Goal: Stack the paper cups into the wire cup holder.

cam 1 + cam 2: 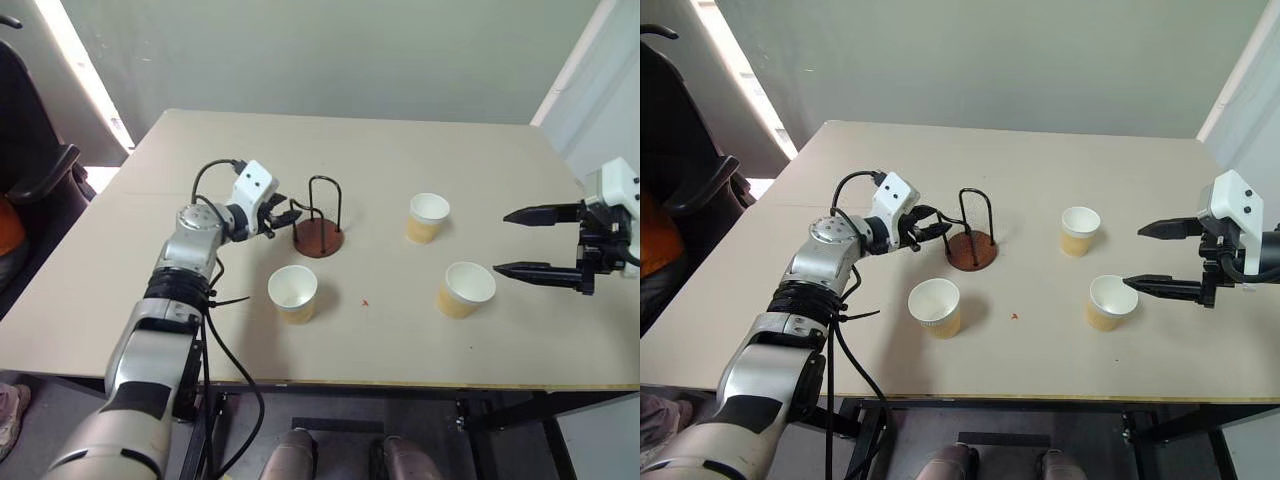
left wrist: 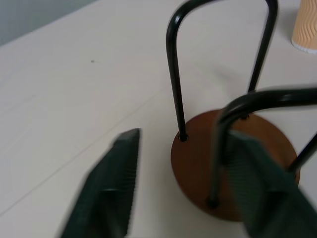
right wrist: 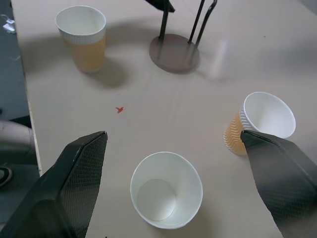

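The wire cup holder point(image 1: 318, 238), a reddish-brown disc with black wire loops, stands mid-table with nothing in it. My left gripper point(image 1: 283, 213) reaches it from the left, open, its fingers point(image 2: 106, 193) on either side of the nearest wire loop point(image 2: 216, 148). Three paper cups stand upright: one point(image 1: 292, 293) in front of the holder, one point(image 1: 428, 217) to its right, one point(image 1: 465, 288) nearer the front right. My right gripper point(image 1: 501, 242) hovers open just right of those two cups, holding nothing; from its wrist the nearest cup point(image 3: 166, 191) lies between its fingers.
The tan table point(image 1: 400, 150) ends at its front edge close below the cups. A small red mark point(image 1: 365, 301) lies between the front cups. A dark chair point(image 1: 40, 170) stands off the table's left side.
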